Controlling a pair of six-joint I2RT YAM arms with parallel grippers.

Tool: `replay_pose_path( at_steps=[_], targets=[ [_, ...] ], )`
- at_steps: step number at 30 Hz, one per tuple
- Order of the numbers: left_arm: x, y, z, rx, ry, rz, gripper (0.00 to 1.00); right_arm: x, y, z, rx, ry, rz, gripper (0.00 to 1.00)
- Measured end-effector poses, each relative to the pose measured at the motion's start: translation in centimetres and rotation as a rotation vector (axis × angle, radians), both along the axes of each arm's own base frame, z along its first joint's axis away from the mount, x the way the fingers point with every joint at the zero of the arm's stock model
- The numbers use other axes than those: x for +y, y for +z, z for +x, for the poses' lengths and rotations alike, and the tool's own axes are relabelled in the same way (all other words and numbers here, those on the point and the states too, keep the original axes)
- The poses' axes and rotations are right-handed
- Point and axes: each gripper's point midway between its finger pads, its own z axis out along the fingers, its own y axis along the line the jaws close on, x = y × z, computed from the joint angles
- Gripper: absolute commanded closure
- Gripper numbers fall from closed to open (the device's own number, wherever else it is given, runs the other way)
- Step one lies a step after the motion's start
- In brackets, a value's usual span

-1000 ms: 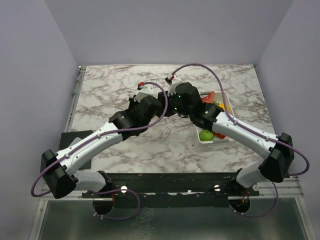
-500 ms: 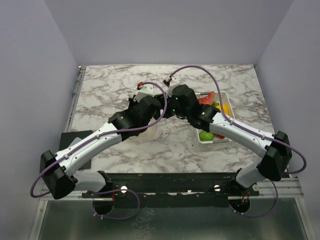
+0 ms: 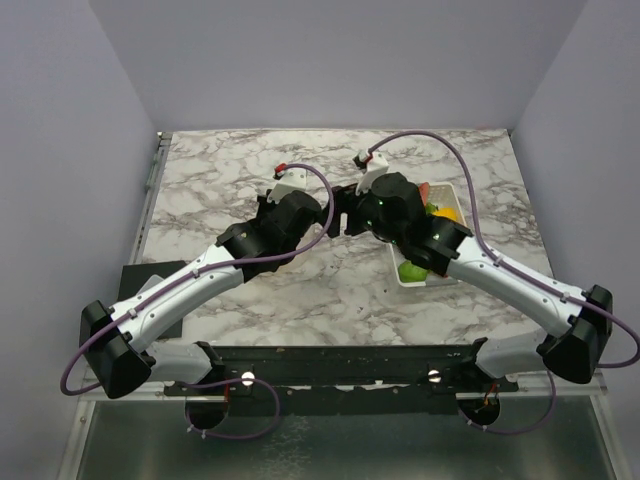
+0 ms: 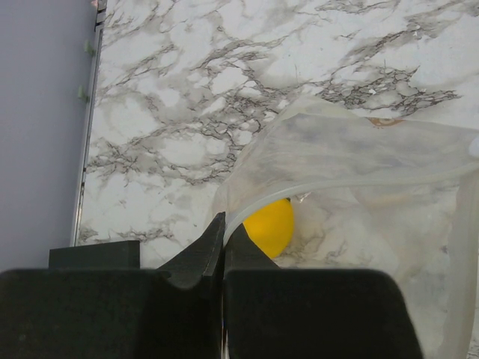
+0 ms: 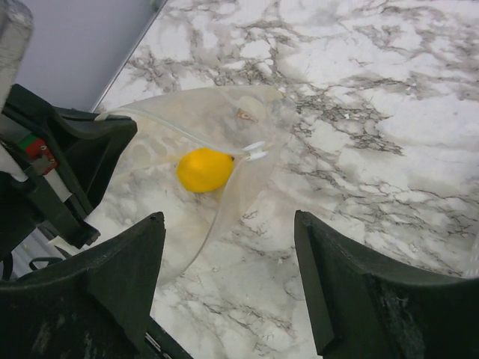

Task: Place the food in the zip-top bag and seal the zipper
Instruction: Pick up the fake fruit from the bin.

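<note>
Your left gripper (image 4: pixel 223 243) is clamped tight, its two black jaws pinching the rim of the clear soft plastic zip-top bag (image 4: pixel 359 149) right on the whitish zipper strip (image 4: pixel 359 179). That grip lifts the near edge of the mouth off the surface, so the bag gapes open. Beyond the jaws, deep inside the bag and well below the mouth, lies the round yellow toy lemon (image 4: pixel 271 226).

Your right gripper (image 5: pixel 228 218) hangs above the same bag with its jaws spread wide and nothing between them. From its wrist camera you look down past both black fingers (image 5: pixel 112 284) onto the lemon (image 5: pixel 203 169) resting within the bag (image 5: pixel 217 123).

In the overhead view both wrists meet near the middle of the grey-veined white marble table (image 3: pixel 220 170). To the right of them sits the white rectangular plastic basket (image 3: pixel 445 185), partly covered by your right arm. In it you can see a green toy lime (image 3: pixel 411 270) and a red toy watermelon slice (image 3: pixel 422 190).
</note>
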Motion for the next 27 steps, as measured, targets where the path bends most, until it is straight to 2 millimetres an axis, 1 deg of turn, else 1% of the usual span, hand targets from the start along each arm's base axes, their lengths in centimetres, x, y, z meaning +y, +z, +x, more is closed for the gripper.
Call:
replay_pose_path(
  at_steps=[3,5,8,13,17,21,27],
  targets=[
    [0.0,0.0,0.0,0.0,0.0,-0.001,1.0,-1.5,1.4,-0.2,-0.031,-0.041,0.007,0.24],
    [0.0,0.0,0.0,-0.001,0.0,-0.001,1.0,-3.0,1.9,-0.3,-0.047,-0.083,-0.003,0.24],
    [0.0,0.0,0.0,-0.002,0.0,-0.001,1.0,-4.6,2.1,-0.5,-0.056,-0.134,-0.024,0.24],
    [0.0,0.0,0.0,-0.001,0.0,-0.001,1.0,-7.6,1.7,-0.7,-0.053,-0.225,-0.092,0.25],
    [0.0,-0.1,0.0,-0.001,0.0,-0.001,1.0,-9.8,0.5,-1.1,-0.03,-0.283,-0.175,0.26],
    [0.0,-0.1,0.0,-0.001,0.0,0.0,1.0,-11.8,-1.3,-1.7,0.012,-0.323,-0.267,0.29],
    [0.0,-0.1,0.0,-0.001,0.0,0.0,1.0,-15.0,-4.2,-3.2,0.093,-0.38,-0.389,0.34]
  ],
)
